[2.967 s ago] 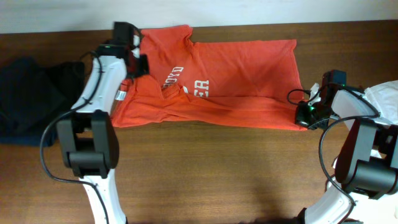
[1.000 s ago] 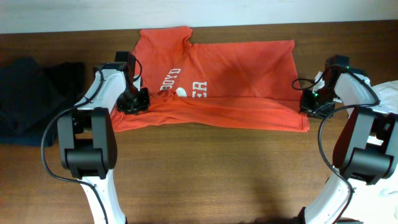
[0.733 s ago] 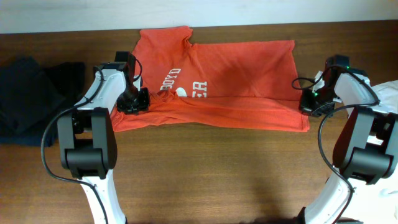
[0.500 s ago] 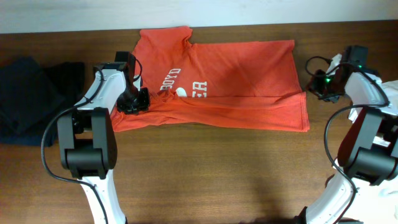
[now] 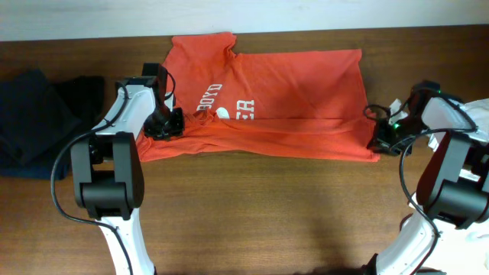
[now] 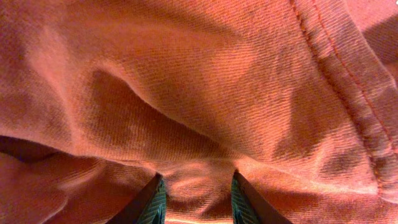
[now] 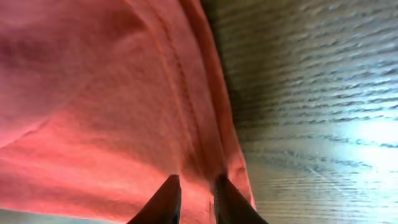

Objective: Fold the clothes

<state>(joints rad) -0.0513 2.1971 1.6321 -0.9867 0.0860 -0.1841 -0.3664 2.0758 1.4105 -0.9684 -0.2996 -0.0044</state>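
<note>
T-shirt (image 5: 290, 84) runs left-right across the surface (image 5: 252, 214). So the left gripper (image 5: 163, 128) is part open over its left end, and the right gripper (image 5: 380, 143) pinches the front-right corner.

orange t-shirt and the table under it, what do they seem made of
Orange T-shirt: probably cotton knit, matte; fine thread texture and a stitched seam show up close. Table: wood or wood-look laminate, slightly glossy; brown grain streaks with a light reflection.

From high up we look down on part of the tabletop (image 5: 252, 206). Our left wrist camera points down very close at the red-orange T-shirt (image 6: 205, 81), so cloth fills it. Our right wrist camera is just as close, at the shirt's edge beside bare wood. All three share that shirt.
</note>
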